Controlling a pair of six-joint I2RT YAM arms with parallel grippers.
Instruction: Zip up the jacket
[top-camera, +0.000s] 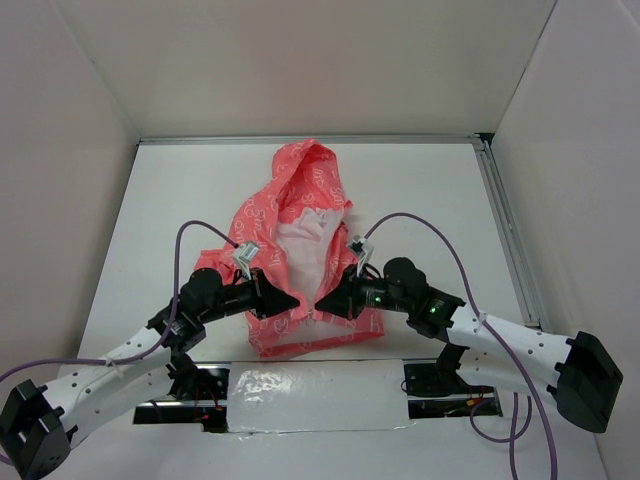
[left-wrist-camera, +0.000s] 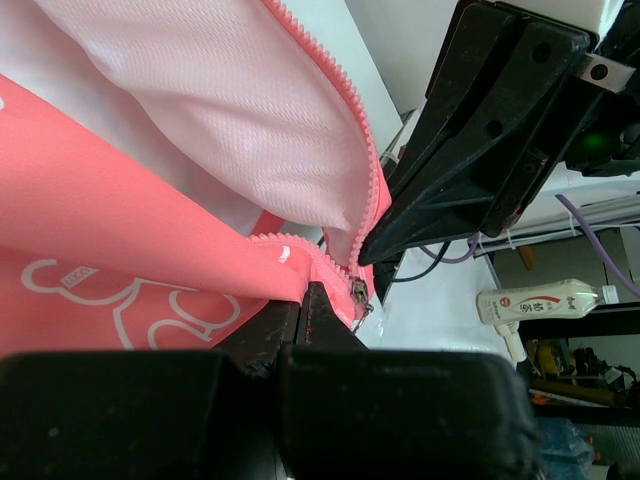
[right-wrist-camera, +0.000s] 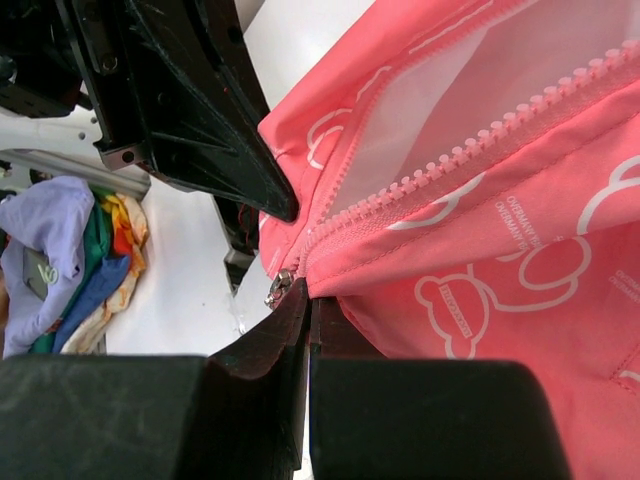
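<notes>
The coral-pink jacket (top-camera: 300, 240) with white print lies on the table, hood at the far end, front open and whitish lining showing. Its zipper is joined only at the bottom, where the metal slider (left-wrist-camera: 357, 297) sits; the slider also shows in the right wrist view (right-wrist-camera: 280, 288). My left gripper (top-camera: 293, 301) is shut on the jacket's left front edge just beside the slider, seen close in the left wrist view (left-wrist-camera: 305, 300). My right gripper (top-camera: 326, 298) is shut on the right front edge beside the slider, as the right wrist view (right-wrist-camera: 307, 298) shows. The two grippers almost touch tip to tip.
A shiny silver strip (top-camera: 310, 395) runs along the table's near edge between the arm bases. White walls enclose the table, with a metal rail (top-camera: 505, 230) on the right. Off the table are a white bottle (left-wrist-camera: 540, 300) and a pile of coloured cloth (right-wrist-camera: 70, 250).
</notes>
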